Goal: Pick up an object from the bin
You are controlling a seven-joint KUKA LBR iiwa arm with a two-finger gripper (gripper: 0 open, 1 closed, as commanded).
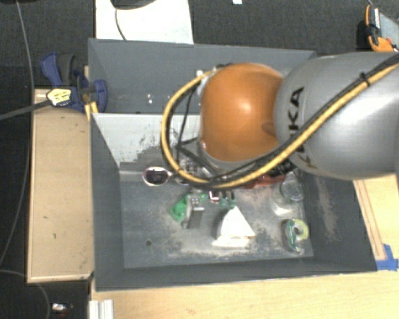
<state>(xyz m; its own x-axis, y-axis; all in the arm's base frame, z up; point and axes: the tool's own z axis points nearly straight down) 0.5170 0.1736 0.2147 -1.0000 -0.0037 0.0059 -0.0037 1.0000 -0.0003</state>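
Observation:
My gripper (208, 197) hangs low over the middle of the bin floor, mostly hidden under the arm's orange cover. A small green object (180, 210) lies just to its left, touching or nearly touching it. A white wedge-shaped piece (235, 226) rests on the floor just below and right of the gripper. I cannot make out anything held in the gripper.
A dark round shiny item (155, 175) lies by the left wall. On the right lie a clear round thing (291, 191), a green and yellow ring (296, 233) and something red (266, 178) under the arm. The arm covers the bin's back right.

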